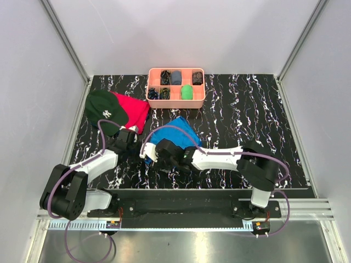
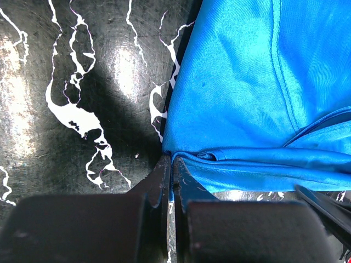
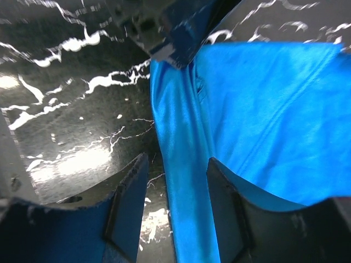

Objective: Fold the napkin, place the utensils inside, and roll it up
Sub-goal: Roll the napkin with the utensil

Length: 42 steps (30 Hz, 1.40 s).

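Black marbled table point(image 1: 247, 126) runs under both arms. We log the napkin point(image 1: 176, 133) lying crumpled just ahead of the right gripper point(image 3: 176, 178) and to the right of the left gripper point(image 2: 170, 164). Pink tray point(image 1: 175, 103) sits well beyond both grippers, with the red cloth point(image 1: 136, 108) and green cap point(image 1: 104, 107) beyond the left one. Left jaws are pressed together, pinching the napkin's edge at their tips. Right jaws stand apart, and a bunched fold of the napkin runs between them.

Left fingers point(image 2: 156, 189) are pinched together; right fingers point(image 3: 127, 204) stand spread apart.
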### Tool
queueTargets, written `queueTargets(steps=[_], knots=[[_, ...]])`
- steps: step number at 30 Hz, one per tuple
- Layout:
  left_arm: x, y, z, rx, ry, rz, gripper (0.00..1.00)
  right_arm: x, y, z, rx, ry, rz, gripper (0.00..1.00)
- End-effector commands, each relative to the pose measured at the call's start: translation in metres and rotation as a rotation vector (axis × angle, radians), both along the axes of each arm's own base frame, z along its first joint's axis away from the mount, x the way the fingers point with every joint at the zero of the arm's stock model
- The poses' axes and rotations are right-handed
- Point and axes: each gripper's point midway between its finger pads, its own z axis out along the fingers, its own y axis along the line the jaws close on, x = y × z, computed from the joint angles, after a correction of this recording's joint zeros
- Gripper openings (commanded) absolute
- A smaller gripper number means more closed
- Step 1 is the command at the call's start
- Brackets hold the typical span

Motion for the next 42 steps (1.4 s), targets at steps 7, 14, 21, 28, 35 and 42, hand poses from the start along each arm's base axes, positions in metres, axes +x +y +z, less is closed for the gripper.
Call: queueTargets(steps=[7, 14, 21, 28, 35, 42], knots=[[-0.008, 0.001, -0.004, 0.015, 0.045, -0.030, 0.00, 0.013, -0.008, -0.024, -0.083, -0.051, -0.027, 0.63], [-0.009, 0.000, -0.003, 0.008, 0.043, -0.037, 0.00, 0.024, -0.017, -0.039, -0.144, -0.077, -0.062, 0.65], [-0.006, -0.003, 0.000, -0.003, 0.030, -0.045, 0.00, 0.024, -0.024, -0.049, -0.173, -0.010, -0.056, 0.51], [0.000, 0.000, 0.012, 0.000, -0.019, -0.019, 0.09, -0.004, -0.028, -0.066, -0.211, 0.174, 0.001, 0.36], [-0.002, 0.014, 0.031, 0.008, -0.094, 0.056, 0.30, -0.023, -0.032, -0.073, -0.200, 0.338, 0.028, 0.33], [-0.016, 0.024, 0.034, -0.020, -0.151, 0.122, 0.40, -0.028, -0.034, -0.071, -0.156, 0.474, 0.035, 0.31]])
